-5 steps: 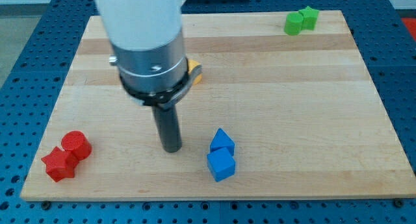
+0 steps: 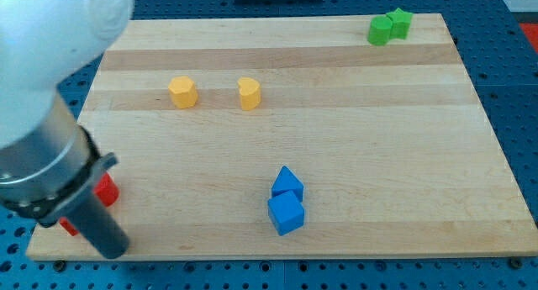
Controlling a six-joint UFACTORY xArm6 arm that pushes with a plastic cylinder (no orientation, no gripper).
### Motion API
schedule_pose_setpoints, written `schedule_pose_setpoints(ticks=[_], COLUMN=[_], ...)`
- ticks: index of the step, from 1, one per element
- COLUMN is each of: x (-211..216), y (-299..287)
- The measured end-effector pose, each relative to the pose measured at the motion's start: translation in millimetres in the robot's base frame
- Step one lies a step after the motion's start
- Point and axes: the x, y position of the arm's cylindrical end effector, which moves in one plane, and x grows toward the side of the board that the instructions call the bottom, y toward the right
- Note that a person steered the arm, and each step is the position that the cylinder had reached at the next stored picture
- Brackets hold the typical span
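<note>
My tip (image 2: 112,250) sits at the view's bottom left, near the board's front edge. Right behind the rod are two red blocks (image 2: 106,190), mostly hidden by the arm; only small parts show, and whether the tip touches them cannot be told. Two blue blocks, a cube (image 2: 286,213) and a pointed one (image 2: 287,184), lie touching at the bottom centre, well to the right of the tip. A yellow hexagonal block (image 2: 182,92) and a yellow heart-like block (image 2: 249,94) lie apart in the upper middle.
Two green blocks (image 2: 389,26) sit together at the wooden board's (image 2: 361,139) top right corner. The arm's white and grey body (image 2: 42,113) covers the view's left side. A blue perforated surface surrounds the board.
The arm has swung from the board's middle to the bottom left, uncovering both yellow blocks and now covering most of the red blocks. Blue and green blocks have not moved.
</note>
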Motion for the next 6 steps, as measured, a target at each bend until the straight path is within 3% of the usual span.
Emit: schedule_pose_setpoints(ticks=[4,6], x=[-4.9,-19.7], y=[-94.2,-47.1])
